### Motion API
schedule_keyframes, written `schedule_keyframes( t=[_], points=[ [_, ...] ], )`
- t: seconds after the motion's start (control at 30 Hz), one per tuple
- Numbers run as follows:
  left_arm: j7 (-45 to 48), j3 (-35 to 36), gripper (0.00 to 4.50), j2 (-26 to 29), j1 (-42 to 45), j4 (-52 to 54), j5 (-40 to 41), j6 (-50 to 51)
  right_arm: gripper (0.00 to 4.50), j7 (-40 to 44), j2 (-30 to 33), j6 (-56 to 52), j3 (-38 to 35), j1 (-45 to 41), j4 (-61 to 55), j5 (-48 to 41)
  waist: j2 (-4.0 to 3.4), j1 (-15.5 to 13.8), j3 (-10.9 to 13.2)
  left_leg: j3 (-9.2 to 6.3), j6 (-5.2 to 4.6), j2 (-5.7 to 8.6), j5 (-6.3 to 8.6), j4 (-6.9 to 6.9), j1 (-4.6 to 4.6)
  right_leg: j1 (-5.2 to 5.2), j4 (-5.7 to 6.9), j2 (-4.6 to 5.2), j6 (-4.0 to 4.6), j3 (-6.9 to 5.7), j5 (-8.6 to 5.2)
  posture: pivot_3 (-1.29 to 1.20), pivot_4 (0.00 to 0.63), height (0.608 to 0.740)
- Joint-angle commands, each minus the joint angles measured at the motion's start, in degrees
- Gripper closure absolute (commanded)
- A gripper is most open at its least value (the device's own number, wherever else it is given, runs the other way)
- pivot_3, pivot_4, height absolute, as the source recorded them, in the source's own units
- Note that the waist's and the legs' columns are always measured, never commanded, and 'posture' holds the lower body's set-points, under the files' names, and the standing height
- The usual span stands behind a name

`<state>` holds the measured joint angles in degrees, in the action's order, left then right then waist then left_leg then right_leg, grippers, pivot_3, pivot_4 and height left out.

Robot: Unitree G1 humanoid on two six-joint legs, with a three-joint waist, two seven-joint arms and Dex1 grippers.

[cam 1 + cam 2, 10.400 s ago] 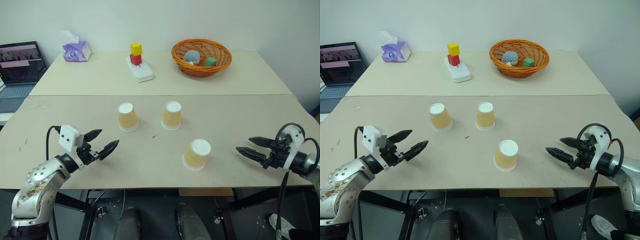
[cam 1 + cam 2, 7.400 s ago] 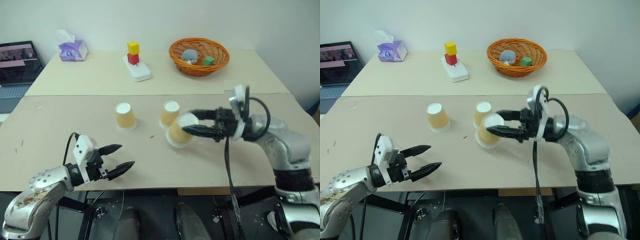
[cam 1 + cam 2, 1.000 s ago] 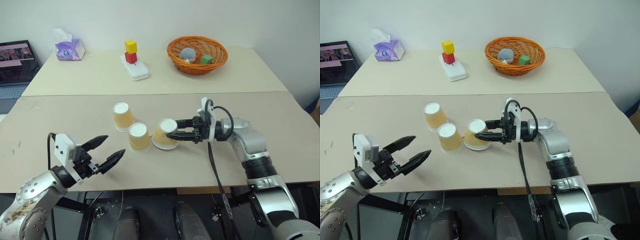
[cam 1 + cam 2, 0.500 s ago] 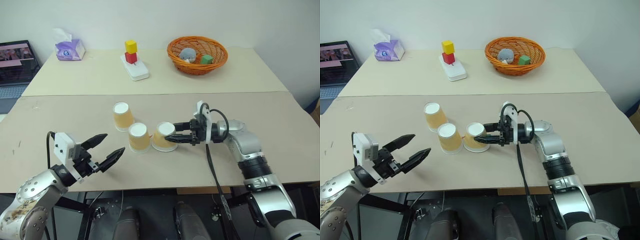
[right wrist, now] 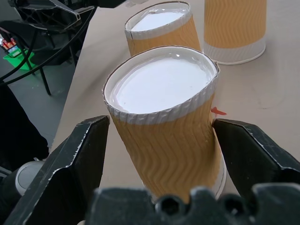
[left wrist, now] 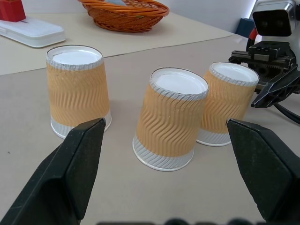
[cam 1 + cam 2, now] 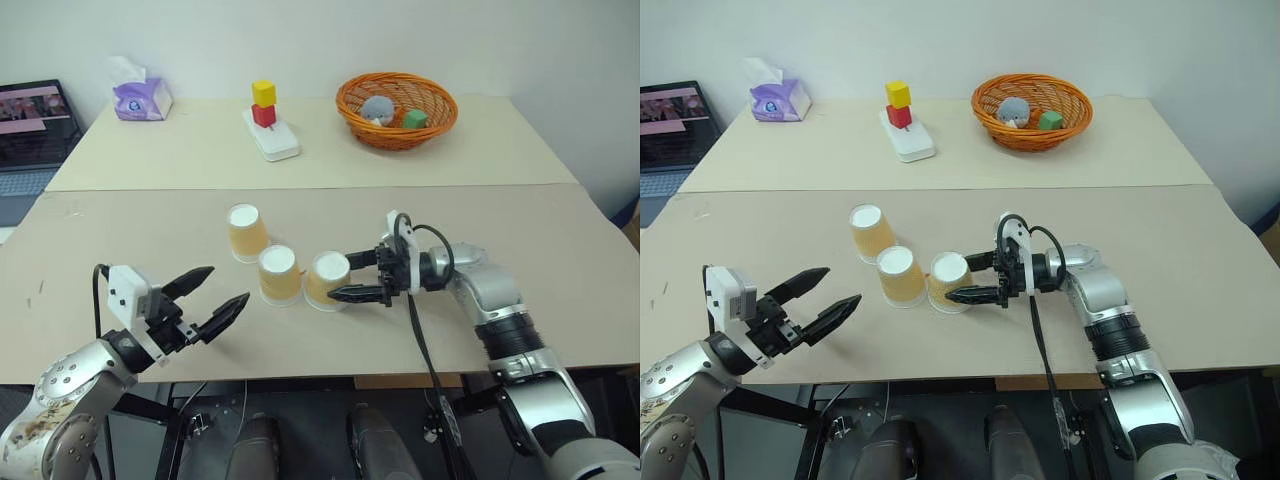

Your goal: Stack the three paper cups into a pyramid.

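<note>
Cups, three, upside down on the near table (image 7: 120, 250): far cup (image 7: 246, 232), middle cup (image 7: 279, 274), near cup (image 7: 327, 280). Middle and near cups side by side, touching or nearly so; far cup just behind the middle one, to its left. No cup stacked on another. Right gripper (image 7: 352, 277) level, pointing left, fingers (image 5: 70, 159) spread to either side of the near cup, just off its wall, not clamped. Left gripper (image 7: 222, 298) low over the table's front left, fingers (image 6: 79, 154) wide apart, empty, well short of the cups. Far table: basket (image 7: 397, 105), tissue box (image 7: 140, 97), red and yellow blocks (image 7: 264, 103) on a white tray (image 7: 272, 138). Laptop (image 7: 30, 125) at far left.
</note>
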<state>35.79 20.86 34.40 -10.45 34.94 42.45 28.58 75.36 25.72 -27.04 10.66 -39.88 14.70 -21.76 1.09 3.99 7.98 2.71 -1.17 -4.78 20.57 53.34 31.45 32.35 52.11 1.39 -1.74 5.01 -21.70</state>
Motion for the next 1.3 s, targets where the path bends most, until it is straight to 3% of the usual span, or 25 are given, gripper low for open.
schedule_keyframes(
  t=[0.03,0.53,0.67,0.87,1.3],
  points=[
    [0.2,-0.2,0.11,-0.1,1.6,-0.2,-0.1,-1.3,0.31,2.5,2.3,-3.6,-2.1,0.3,-2.9,-3.4,0.0,-0.1,0.0,-0.02,0.0,0.0,0.0,0.0,0.0,-0.01,0.0,0.0,0.0,-0.02,0.0,0.0,0.15,0.658],
    [0.8,-2.6,0.11,-0.7,3.7,-1.6,-0.3,-1.1,0.31,2.8,9.4,-5.0,-6.5,1.7,-5.3,-5.2,0.01,0.0,0.0,-0.05,0.0,0.01,0.0,0.0,0.0,-0.02,-0.01,0.0,0.0,-0.02,0.0,0.0,0.15,0.658],
    [-1.0,1.9,0.11,-0.4,4.0,-1.9,1.8,-0.5,0.31,3.6,13.1,-4.8,-10.0,1.0,-4.4,-6.7,0.03,-0.1,0.0,-0.04,0.0,0.02,0.0,0.0,0.0,-0.04,-0.02,0.02,0.0,-0.02,0.0,0.0,0.15,0.658],
    [-7.8,8.5,0.11,-1.3,6.6,-7.5,3.1,0.5,0.31,-1.2,13.6,-5.6,-16.4,-1.4,-0.5,-8.3,0.04,0.1,0.0,-0.06,0.0,0.02,0.0,0.0,-0.03,-0.05,-0.01,0.0,0.0,-0.02,0.0,0.0,0.15,0.658],
    [-8.1,4.0,0.11,-0.1,13.5,-14.7,-0.9,-0.3,0.31,-5.1,13.1,-12.8,-18.1,2.3,-15.8,-16.8,0.05,-0.2,0.0,-0.12,0.0,0.04,0.0,0.0,0.0,-0.09,-0.04,0.03,0.0,-0.07,0.0,0.0,0.15,0.658]
  ],
)
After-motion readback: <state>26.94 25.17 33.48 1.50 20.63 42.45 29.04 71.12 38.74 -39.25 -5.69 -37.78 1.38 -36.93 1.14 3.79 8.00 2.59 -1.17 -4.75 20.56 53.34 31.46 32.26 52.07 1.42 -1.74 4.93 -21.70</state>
